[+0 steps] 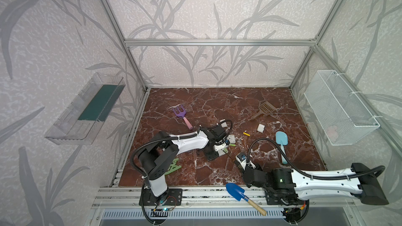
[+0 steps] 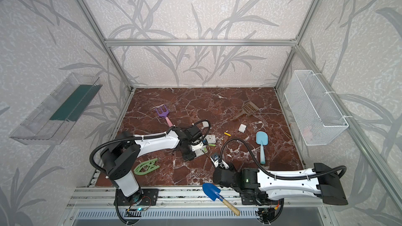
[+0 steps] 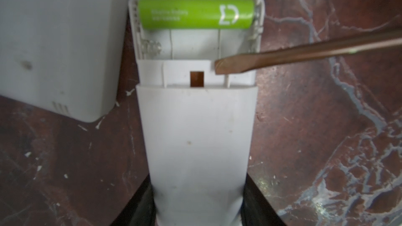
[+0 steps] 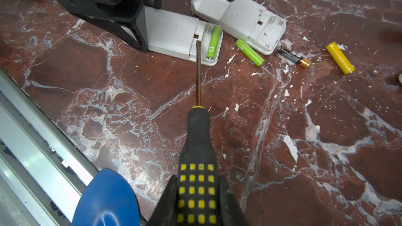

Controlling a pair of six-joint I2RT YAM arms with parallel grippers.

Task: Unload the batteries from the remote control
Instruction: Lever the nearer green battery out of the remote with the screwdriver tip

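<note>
Grey leaf-patterned walls [image 1: 195,7]; reddish marble floor [image 1: 217,105], perhaps chipped.

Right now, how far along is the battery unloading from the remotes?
Done: a loose green battery, a black battery and a yellow battery lie on the table, and the second remote shows a bay that looks empty. In hand: the left tool grips the open remote while the right tool holds the screwdriver, tip at the bay's edge. Left: the seated green battery, beside an empty slot.
</note>
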